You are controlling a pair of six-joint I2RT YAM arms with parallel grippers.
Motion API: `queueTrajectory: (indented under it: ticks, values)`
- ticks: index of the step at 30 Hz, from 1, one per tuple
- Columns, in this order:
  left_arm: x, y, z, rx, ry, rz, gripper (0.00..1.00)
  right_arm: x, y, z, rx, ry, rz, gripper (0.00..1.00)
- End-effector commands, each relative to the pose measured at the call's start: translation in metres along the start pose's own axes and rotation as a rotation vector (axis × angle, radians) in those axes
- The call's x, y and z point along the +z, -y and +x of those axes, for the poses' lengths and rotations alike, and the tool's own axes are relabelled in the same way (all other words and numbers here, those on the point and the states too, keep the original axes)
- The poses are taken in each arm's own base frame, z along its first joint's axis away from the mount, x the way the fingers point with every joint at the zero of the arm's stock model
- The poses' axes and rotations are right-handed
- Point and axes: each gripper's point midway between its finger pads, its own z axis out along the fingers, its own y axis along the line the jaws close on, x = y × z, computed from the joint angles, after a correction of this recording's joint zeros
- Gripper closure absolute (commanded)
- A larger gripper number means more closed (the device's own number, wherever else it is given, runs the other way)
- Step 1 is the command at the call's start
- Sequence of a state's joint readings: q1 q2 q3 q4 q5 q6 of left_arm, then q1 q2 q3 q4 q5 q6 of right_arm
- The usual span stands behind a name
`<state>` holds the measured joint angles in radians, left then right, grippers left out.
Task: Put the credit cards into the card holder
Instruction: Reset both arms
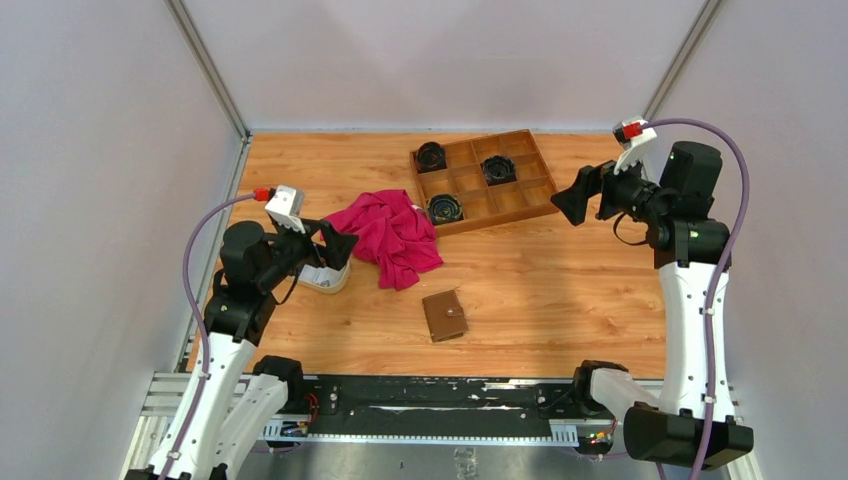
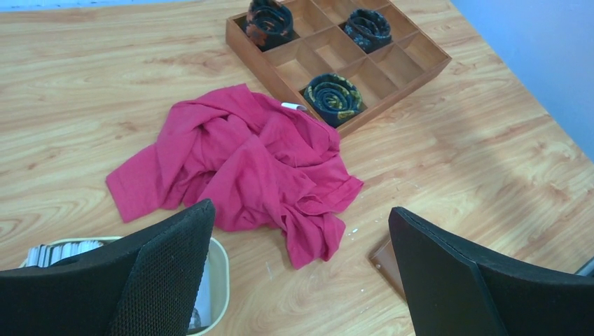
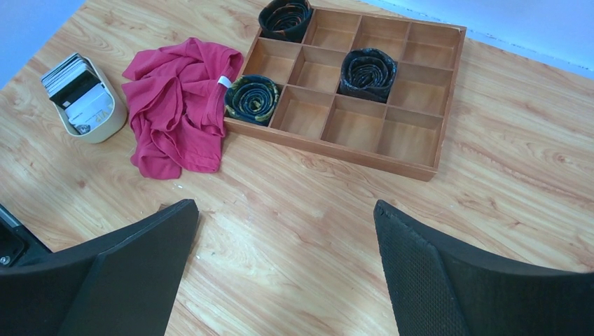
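- Top external view: I am holding both arms raised above a wooden table [image 1: 560, 300], the left arm on the left side and the right arm on the right.
- My left gripper [image 1: 337, 243] is standing with its jaws spread wide, and nothing is sitting between them. It is hovering over the left part of the table, just above a cream dish [image 3: 105, 122].
- My right gripper [image 1: 570, 200] is also gaping wide and carrying nothing. It is hanging beside the right end of a wooden tray [image 1: 500, 217] at the far side of the table.
- The credit cards [image 3: 68, 75] are standing on edge in a packed row inside the cream dish, mostly white and grey with a few dark ones. The right wrist view is showing them most clearly; in the left wrist view my own left finger [image 2: 168, 266] is covering most of the dish.
- The card holder [image 1: 444, 315] is lying flat and folded shut on the bare table, near the front edge and about midway between my two arms. It is sitting well apart from the dish, and neither gripper is touching it.
- A crumpled red cloth [image 1: 392, 232] is lying between the dish and the tray, with its far edge reaching the tray's near corner.
- Three dark rolled ties are resting in separate tray compartments: one at the far left corner [image 1: 431, 156], one nearer the middle [image 1: 497, 169], and one at the near left corner [image 1: 445, 208].
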<state>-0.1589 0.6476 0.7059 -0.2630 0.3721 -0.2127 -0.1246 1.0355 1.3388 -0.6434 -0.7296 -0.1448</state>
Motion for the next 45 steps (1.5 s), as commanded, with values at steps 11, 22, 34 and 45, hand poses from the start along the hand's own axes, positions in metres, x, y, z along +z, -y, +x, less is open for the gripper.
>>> queueTrajectory:
  ticks: [11, 22, 34, 45]
  values:
    - [-0.0051, -0.0058, 0.0048, 0.033, 0.003, -0.027, 0.00, -0.0036, 0.0127, 0.0016, 0.037, 0.040, 0.034, 0.00]
    - [-0.0056, -0.0067, 0.0059, 0.036, -0.001, -0.032, 0.00, -0.0061, 0.0142, 0.0018, 0.043, 0.054, 0.039, 0.00]
    - [-0.0056, -0.0074, 0.0075, 0.037, -0.006, -0.034, 0.00, -0.0089, 0.0129, -0.0009, 0.047, 0.066, 0.038, 0.00]
    - [-0.0055, -0.0083, 0.0091, 0.037, -0.013, -0.038, 0.00, -0.0091, 0.0115, -0.0001, 0.055, 0.068, 0.033, 0.00]
